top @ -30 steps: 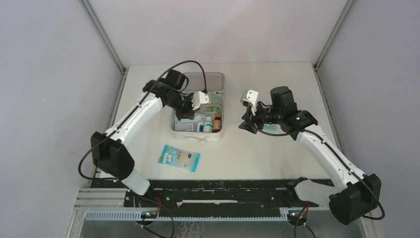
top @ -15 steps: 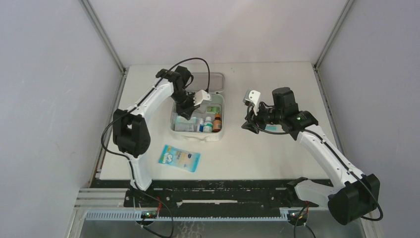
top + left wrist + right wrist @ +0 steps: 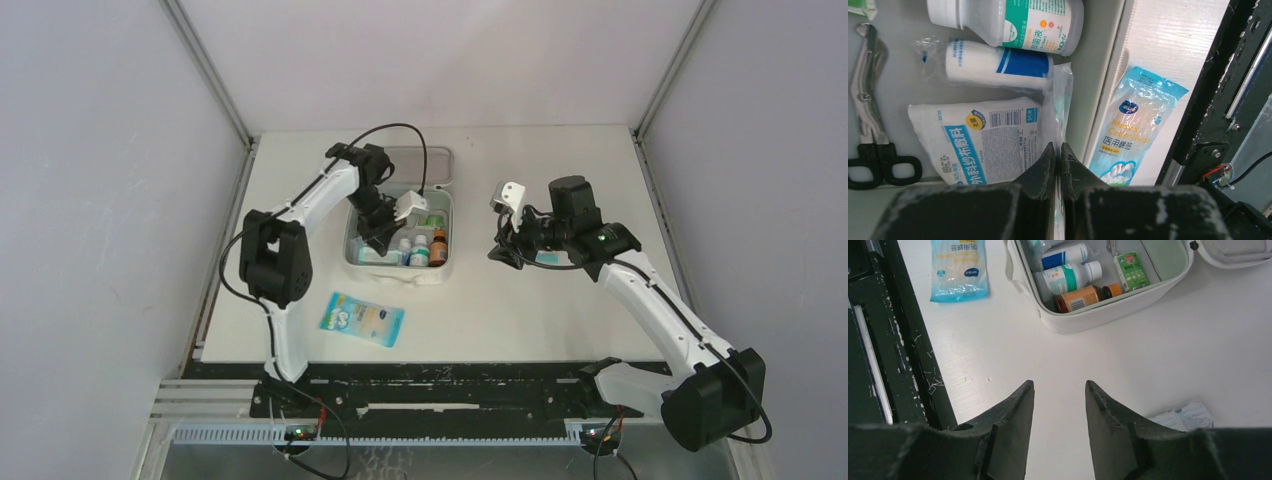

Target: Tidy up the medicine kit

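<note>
The left gripper [image 3: 1058, 147], jaws all but shut on the edge of a clear packet [image 3: 1060, 95], should lay it flat by the wall of the kit [image 3: 400, 272] mid-table, then release cleanly. Inside: scissors [image 3: 868, 125], gauze pack [image 3: 983, 140], white bottles [image 3: 1008, 20], brown bottle [image 3: 1083, 297], green box [image 3: 1130, 271]. The right gripper [image 3: 1058, 385] hangs half open, empty, beside the kit

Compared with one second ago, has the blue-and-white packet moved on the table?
No. The blue-and-white packet keeps its place, in front of the medicine kit's near wall.
</note>
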Robot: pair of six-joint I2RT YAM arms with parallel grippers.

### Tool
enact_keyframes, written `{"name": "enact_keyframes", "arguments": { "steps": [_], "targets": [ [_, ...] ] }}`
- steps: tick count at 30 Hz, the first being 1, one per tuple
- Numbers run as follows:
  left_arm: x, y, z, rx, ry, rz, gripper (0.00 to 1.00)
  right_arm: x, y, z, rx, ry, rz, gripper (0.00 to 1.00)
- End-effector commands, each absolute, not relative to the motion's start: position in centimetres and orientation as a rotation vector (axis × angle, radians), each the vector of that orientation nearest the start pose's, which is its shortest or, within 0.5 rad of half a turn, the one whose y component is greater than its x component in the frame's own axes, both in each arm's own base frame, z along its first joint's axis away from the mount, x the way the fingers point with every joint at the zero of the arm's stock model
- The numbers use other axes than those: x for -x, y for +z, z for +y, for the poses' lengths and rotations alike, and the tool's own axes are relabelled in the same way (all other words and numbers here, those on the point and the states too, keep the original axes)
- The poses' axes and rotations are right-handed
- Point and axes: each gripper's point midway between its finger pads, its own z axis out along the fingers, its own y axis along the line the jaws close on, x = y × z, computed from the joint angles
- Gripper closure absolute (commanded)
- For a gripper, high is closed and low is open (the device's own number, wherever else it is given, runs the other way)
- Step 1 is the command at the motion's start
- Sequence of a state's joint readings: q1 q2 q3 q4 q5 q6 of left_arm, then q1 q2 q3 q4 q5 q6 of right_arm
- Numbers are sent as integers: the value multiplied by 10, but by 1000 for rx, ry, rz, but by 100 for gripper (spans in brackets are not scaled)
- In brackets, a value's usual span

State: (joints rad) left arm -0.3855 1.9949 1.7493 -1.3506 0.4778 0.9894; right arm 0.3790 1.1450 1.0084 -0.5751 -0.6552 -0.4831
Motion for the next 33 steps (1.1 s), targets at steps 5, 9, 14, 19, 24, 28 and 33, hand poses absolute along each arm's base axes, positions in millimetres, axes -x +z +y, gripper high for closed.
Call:
{"name": "enact_keyframes", "arguments": {
  "steps": [5, 9, 14, 19, 24, 28, 33],
  "targets": [
    [-328, 101, -169, -1850, -655, 2316, 86, -256, 204, 199, 1220, 675, 1821, 58],
    [-343, 98, -166, -1818, -610, 2328, 78, -257, 202, 199, 1220, 675, 1827, 58],
    [-359, 95, -168, -1792, -557, 2314, 64, -258, 201, 198, 1219, 671, 1832, 58],
    [-376, 97, -168, -1750, -476, 2305, 47, -261, 200, 196, 1203, 651, 1848, 58],
    [-387, 105, -168, -1712, -405, 2278, 38, -270, 199, 191, 1160, 605, 1877, 57],
    [-393, 116, -172, -1643, -376, 2237, 35, -286, 197, 179, 1064, 534, 1929, 55],
    [-392, 113, -174, -1534, -353, 2203, 31, -313, 193, 151, 886, 402, 2016, 50]
  ]
}}
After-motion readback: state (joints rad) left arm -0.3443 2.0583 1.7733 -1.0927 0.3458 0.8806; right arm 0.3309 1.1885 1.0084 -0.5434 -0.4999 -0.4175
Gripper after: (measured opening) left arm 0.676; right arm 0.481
